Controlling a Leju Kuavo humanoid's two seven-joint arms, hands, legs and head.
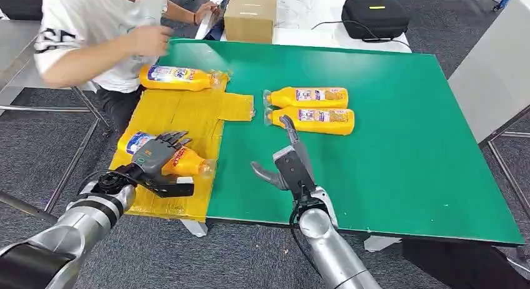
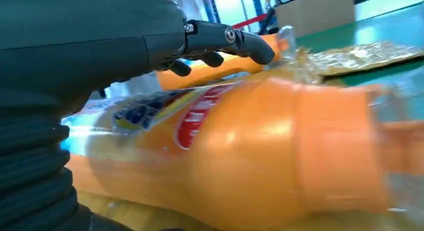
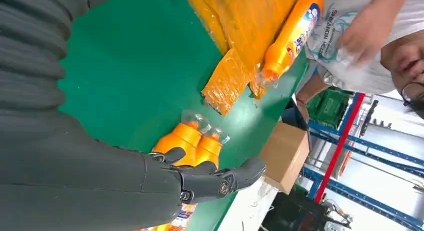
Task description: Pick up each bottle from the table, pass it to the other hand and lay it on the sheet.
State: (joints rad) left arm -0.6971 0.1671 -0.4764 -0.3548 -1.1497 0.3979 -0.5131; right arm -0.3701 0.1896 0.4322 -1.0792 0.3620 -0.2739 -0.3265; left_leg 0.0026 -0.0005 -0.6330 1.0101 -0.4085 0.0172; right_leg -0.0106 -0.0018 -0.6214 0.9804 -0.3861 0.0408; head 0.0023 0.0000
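On the sheet [image 1: 187, 114] the left hand [image 1: 159, 161] is open over a bottle [image 1: 181, 161], while the right hand [image 1: 290, 164], fingers spread and empty, nears two bottles [image 1: 309, 111] on the table [image 1: 387, 145]; glossy rigid plastic, likely slippery, best gripped mid-body.

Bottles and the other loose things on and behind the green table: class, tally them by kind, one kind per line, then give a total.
Orange bottles: 4, one under the left hand at, one far on the yellow sheet at, two side by side on the green table at and
Cardboard boxes: 1
Black cases: 2
Total: 7
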